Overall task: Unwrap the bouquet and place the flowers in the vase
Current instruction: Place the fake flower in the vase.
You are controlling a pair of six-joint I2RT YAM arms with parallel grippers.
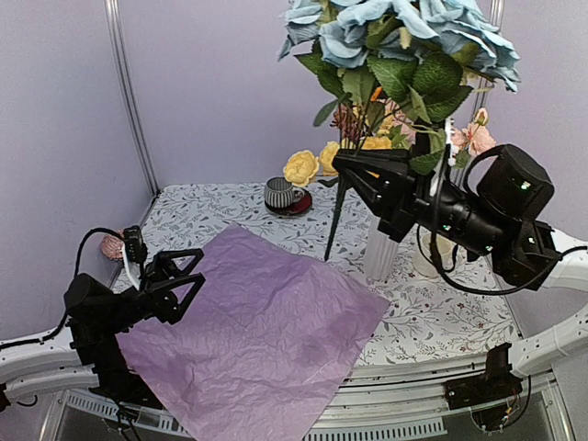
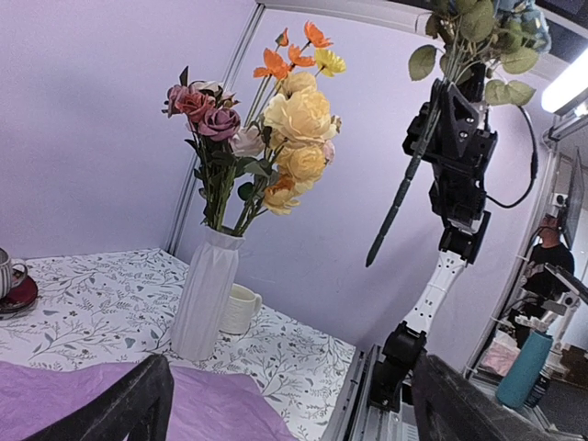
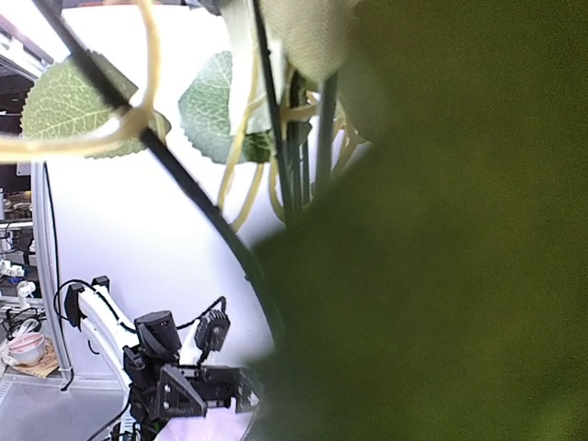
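Widest thing out there is the table (image 1: 441,322), dressed in a white cloth printed with grey leaf sprigs. Across its front left lies the crinkled pink-purple tissue sheet (image 1: 266,331), opened out flat. It's roughly square and creased all over, with one corner hanging past the near edge.

High on the right are the dusty blue roses (image 1: 404,28), a full head of soft ruffled petals over broad, toothed green leaves, held well clear of the table. The right gripper (image 1: 354,170) has its jaws clamped on their stems. One dark bare stem (image 1: 333,225) slants down, its tip in the air, apart from the vase.

The tall white ribbed ceramic vase (image 2: 202,294) stands upright on the cloth at the right rear, faceted and narrowing at the neck. Fanning up out of it on thin green stems are pink and mauve roses (image 2: 197,106), cream-yellow roses (image 2: 299,115) and orange poppy-like blooms (image 2: 276,62).

The left gripper (image 1: 188,271) hovers over the sheet's left edge, black jaws wide apart with nothing between them.

Just beside the vase sits a glossy cream handled mug (image 2: 241,308). At the back is a small striped grey cup (image 1: 278,193) on a red saucer (image 1: 299,208).
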